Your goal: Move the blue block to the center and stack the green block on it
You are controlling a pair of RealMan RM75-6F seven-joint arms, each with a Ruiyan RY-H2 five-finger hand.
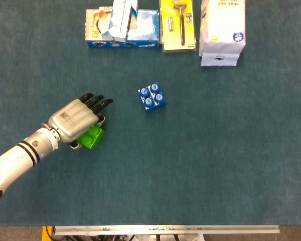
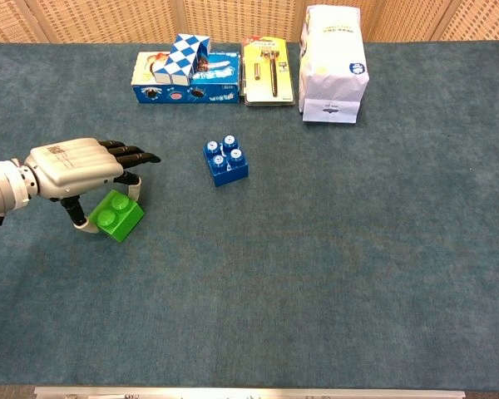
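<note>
The head view looks almost straight down from high above the dark teal felt tabletop [image 1: 215, 165], its near metal edge rail [image 1: 165, 229] along the bottom; the chest view sits lower and nearer, facing forward at a slant, reaching the woven wicker back panel [image 2: 233, 8]; both share the same cloth, the studded blue plastic block [image 1: 152, 97] [image 2: 225, 161] and the far row of packages.

Silver left hand [image 1: 75, 119], black fingertips [image 1: 96, 102], white forearm [image 1: 10, 163].
</note>
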